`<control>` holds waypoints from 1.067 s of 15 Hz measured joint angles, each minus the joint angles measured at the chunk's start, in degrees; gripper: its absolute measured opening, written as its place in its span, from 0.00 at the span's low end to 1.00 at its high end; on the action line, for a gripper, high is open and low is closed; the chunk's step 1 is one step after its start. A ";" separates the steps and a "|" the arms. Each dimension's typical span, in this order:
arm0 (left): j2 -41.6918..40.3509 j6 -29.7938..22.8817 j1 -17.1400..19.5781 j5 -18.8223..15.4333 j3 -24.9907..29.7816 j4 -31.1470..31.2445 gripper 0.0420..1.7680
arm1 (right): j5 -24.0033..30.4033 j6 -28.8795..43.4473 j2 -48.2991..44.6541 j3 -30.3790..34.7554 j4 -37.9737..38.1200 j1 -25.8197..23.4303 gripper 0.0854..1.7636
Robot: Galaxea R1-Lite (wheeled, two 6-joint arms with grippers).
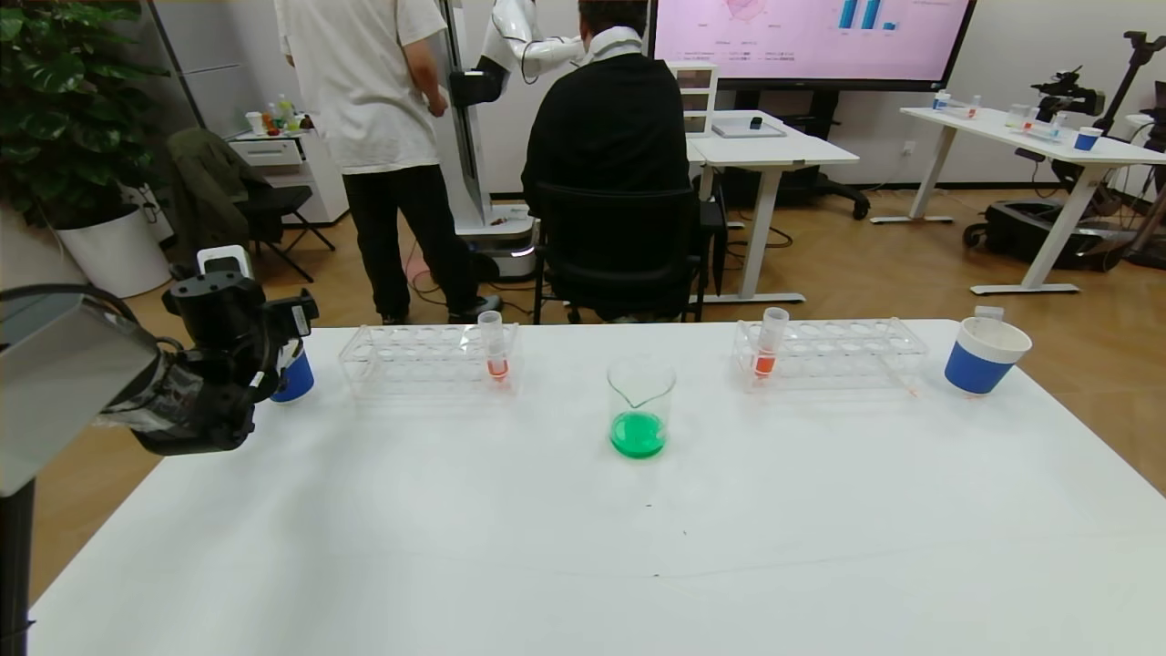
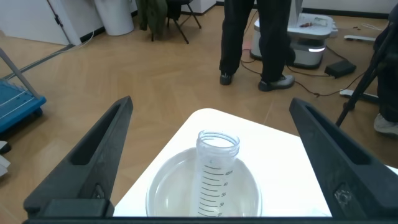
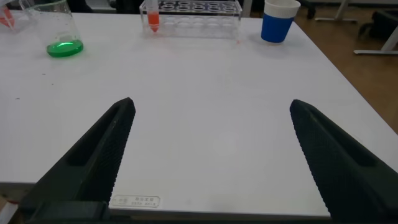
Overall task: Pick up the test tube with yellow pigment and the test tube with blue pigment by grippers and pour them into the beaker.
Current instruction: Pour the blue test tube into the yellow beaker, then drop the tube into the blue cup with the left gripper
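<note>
Fingers [image 2: 106, 143] of the left gripper [image 2: 211, 104] are spread wide and hold nothing. They hang over the blue-and-white paper cup [image 2: 163, 180] at the far left corner of the tabletop [image 1: 547, 547]. A clear graduated test tube [image 2: 217, 168] stands upright in that cup, mouth up. It sits between the two fingers and below their tips, with its long axis steeply across the gripper's approach. No colour shows in it, so I cannot tell whether it was the yellow or the blue one.

The right gripper [image 3: 211, 106] is also wide open and empty, held back off the near edge of the table, on the right side. It is well apart from everything.

The beaker [image 1: 640, 405] stands mid-tabletop between the two clear racks [image 1: 401, 355] and holds green liquid [image 1: 638, 435]. I judge that both pigments are already in it. Only orange-tipped tubes [image 1: 495, 346] remain racked.

The left arm is the nearer one to the cup. Its way out looks to be straight up along the tube's axis, clear of the rim.
</note>
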 joint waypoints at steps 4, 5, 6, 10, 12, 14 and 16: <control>-3.50 -0.09 -3.93 -0.24 -1.87 1.02 0.99 | 0.00 0.00 0.00 0.00 -0.02 0.00 0.98; -4.94 -0.13 -5.99 -0.49 -2.34 2.65 0.99 | 0.00 0.00 0.00 0.00 0.00 0.00 0.98; -6.34 -0.33 -7.84 -0.72 -2.62 4.33 0.99 | 0.02 0.00 0.00 0.00 0.00 0.00 0.98; -13.18 -0.44 -14.36 -4.62 -0.07 5.81 0.99 | 0.00 0.00 0.00 0.00 0.00 0.00 0.98; -17.83 0.09 -15.65 -8.13 3.86 7.08 0.99 | 0.00 0.00 0.00 0.00 -0.02 -0.02 0.98; -23.84 0.52 -16.20 -11.13 8.79 9.11 0.99 | 0.00 0.00 0.00 0.00 0.00 0.02 0.98; -30.24 0.99 -16.01 -12.24 14.18 10.09 0.99 | 0.00 0.00 0.00 0.00 0.00 0.00 0.98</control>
